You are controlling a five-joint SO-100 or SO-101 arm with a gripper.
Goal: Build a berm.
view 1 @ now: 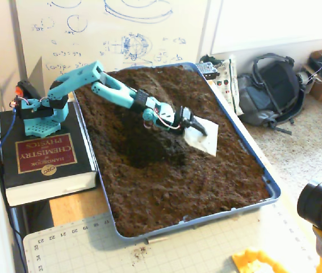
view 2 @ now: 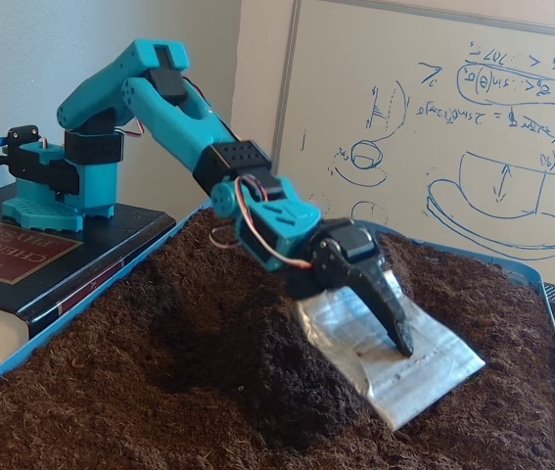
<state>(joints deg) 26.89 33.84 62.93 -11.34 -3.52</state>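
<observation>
A blue tray (view 1: 272, 189) is filled with loose brown soil. The berm (view 1: 141, 145) is a darker raised ridge running down the tray's middle; in the low fixed view the berm (view 2: 208, 333) rises left of the tool. My teal arm reaches over its far end. The gripper (view 1: 202, 131) is shut on a flat silver plate (view 1: 203, 141). The plate (view 2: 409, 377) lies tilted against the ridge's right flank, its lower edge at the soil, with one black finger (view 2: 387, 311) pressed on top. The other finger is hidden under the plate.
The arm's base stands on a thick black book (view 1: 44, 159) left of the tray. A whiteboard (view 1: 109, 28) leans behind. A backpack (view 1: 274, 85) lies on the floor at right. A cutting mat (view 1: 166, 250), a yellow part (view 1: 257, 263) and a camera (view 1: 320, 207) sit near the front.
</observation>
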